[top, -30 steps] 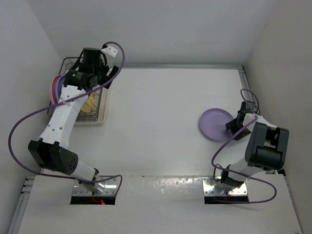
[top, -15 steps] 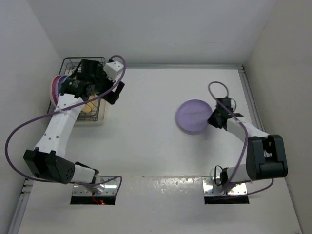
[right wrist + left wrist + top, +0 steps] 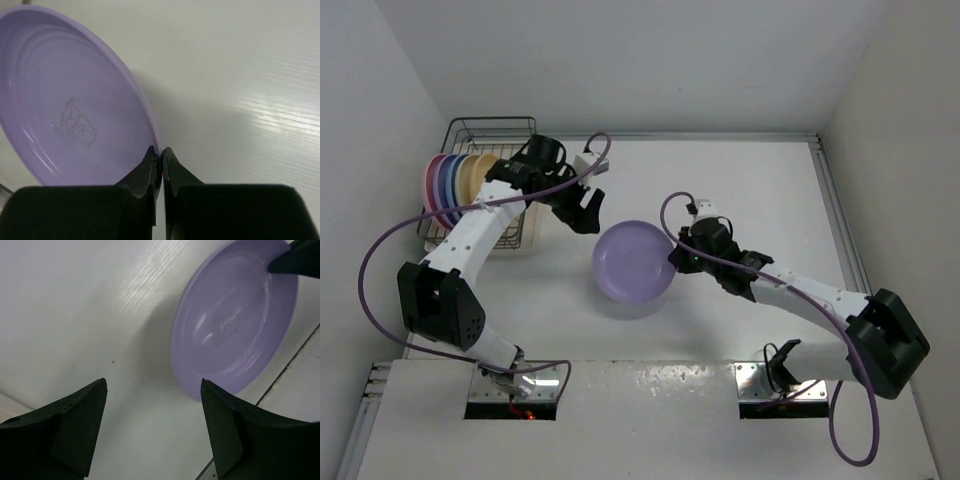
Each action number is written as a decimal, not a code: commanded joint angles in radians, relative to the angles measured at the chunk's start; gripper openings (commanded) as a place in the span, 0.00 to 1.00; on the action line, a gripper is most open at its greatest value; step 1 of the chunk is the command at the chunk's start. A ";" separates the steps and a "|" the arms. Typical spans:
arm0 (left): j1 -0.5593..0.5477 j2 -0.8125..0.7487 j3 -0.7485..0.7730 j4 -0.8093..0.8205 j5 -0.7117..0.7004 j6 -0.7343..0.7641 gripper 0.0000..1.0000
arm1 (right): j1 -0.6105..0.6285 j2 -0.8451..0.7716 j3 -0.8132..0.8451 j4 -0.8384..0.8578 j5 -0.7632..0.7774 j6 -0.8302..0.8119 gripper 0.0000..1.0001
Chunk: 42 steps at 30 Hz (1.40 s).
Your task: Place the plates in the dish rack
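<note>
One lilac plate (image 3: 632, 262), pinched by right pincer (image 3: 162, 154), arm (image 3: 800, 295) stretched inward

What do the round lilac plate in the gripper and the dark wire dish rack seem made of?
Round lilac plate: probably plastic, matte, with soft highlights and a faint bear outline. Dark wire dish rack: thin wire, probably coated metal; finish unclear.

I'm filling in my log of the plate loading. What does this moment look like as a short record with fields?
held plate: lilac plate, tilted, over mid-table
right gripper: jaws shut on the plate's rim
left gripper: jaws open, facing the plate, not touching it
dish rack: far left of table
racked plates: pink, lilac, blue and cream, standing on edge
</note>
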 commanded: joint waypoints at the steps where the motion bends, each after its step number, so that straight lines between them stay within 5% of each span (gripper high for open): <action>1: -0.026 -0.014 -0.011 -0.005 0.135 0.009 0.80 | 0.042 -0.019 0.031 0.149 -0.002 -0.038 0.00; 8: -0.069 -0.053 -0.141 0.005 0.034 0.047 0.71 | 0.100 -0.013 0.035 0.233 -0.025 -0.067 0.00; 12: -0.069 -0.071 -0.155 0.015 0.002 0.047 0.53 | 0.103 -0.027 0.021 0.276 -0.056 -0.077 0.00; 16: -0.060 -0.093 -0.125 0.015 -0.038 0.023 0.00 | 0.103 -0.031 0.018 0.290 -0.051 -0.075 0.00; 18: -0.051 -0.103 -0.083 0.015 -0.118 0.007 0.00 | 0.102 -0.019 0.027 0.276 -0.039 -0.078 0.07; 19: -0.028 -0.103 -0.066 0.015 -0.152 -0.011 0.00 | 0.102 -0.018 0.041 0.241 -0.034 -0.078 0.44; 22: 0.024 -0.112 0.038 0.015 -0.303 -0.074 0.00 | 0.103 -0.001 0.093 0.192 -0.011 -0.098 0.81; 28: 0.132 -0.146 0.233 0.026 -0.726 -0.137 0.00 | 0.105 -0.024 0.081 0.115 0.085 -0.097 0.82; 32: 0.170 -0.175 0.209 0.135 -1.018 -0.125 0.00 | 0.102 -0.042 0.045 0.107 0.134 -0.093 0.82; 42: 0.201 -0.151 -0.052 0.436 -1.288 -0.085 0.00 | 0.099 -0.053 0.020 0.081 0.179 -0.087 0.82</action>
